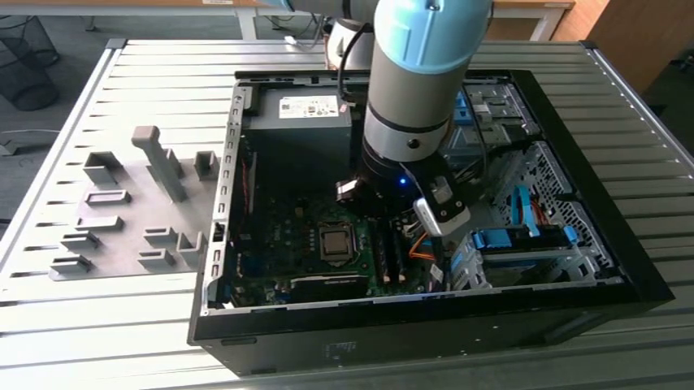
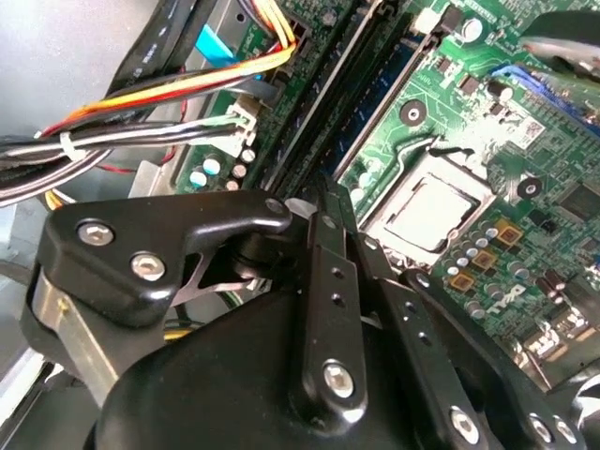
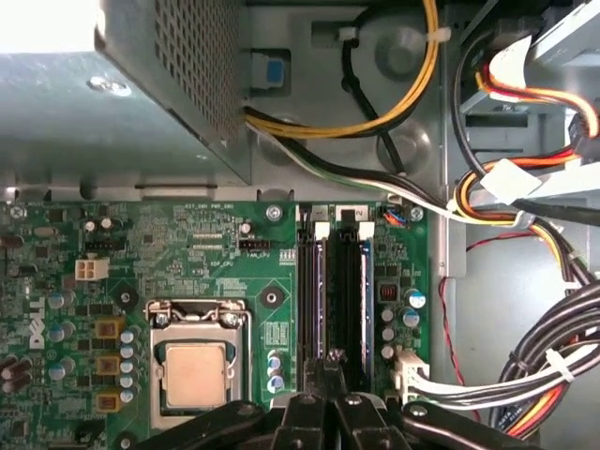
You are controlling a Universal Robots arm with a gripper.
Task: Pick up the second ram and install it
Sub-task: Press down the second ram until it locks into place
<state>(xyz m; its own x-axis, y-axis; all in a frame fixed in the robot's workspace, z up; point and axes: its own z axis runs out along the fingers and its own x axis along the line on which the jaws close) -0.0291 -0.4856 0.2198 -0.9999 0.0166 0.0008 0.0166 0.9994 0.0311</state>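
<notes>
My gripper hangs inside the open computer case, right over the black memory slots beside the processor socket. Its two black fingers stand pressed together, so it is shut, and nothing sticks out between them. A thin bluish strip runs along the slot that meets the fingertips; it looks like the second ram seated edge-on in its slot. The same blue strip shows in the second wrist view. In the exterior view the gripper's body hides the fingertips above the slots.
Grey holder blocks stand on the table at the exterior view's left. Inside the case, the power supply sits beyond the motherboard. Bundles of coloured cables crowd the far side of the slots. Blue drive brackets lie at the exterior view's right.
</notes>
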